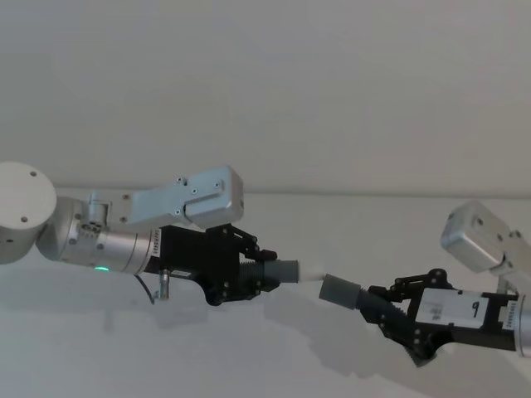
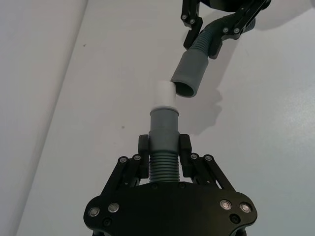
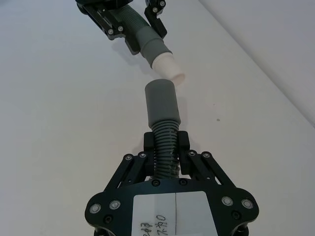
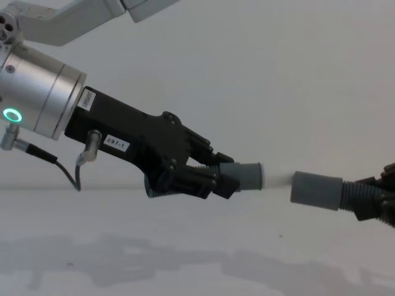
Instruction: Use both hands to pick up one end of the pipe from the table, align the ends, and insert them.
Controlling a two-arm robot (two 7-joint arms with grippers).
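Pipe pieces [image 1: 282,271] ribbed middles between each gripper's fingers [image 2: 184,150], ends just apart.

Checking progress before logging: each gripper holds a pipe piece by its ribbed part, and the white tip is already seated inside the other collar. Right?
Not quite. The white tip is still outside the other collar, beside its open mouth, as the left wrist view shows. The left gripper and right gripper do each hold a ribbed part.

place: lab (test bench) | evidence: bare white table [image 1: 274,348], blank wall [image 1: 274,83]

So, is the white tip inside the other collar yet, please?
Out. The white tip sits beside the open collar, slightly off to one side.
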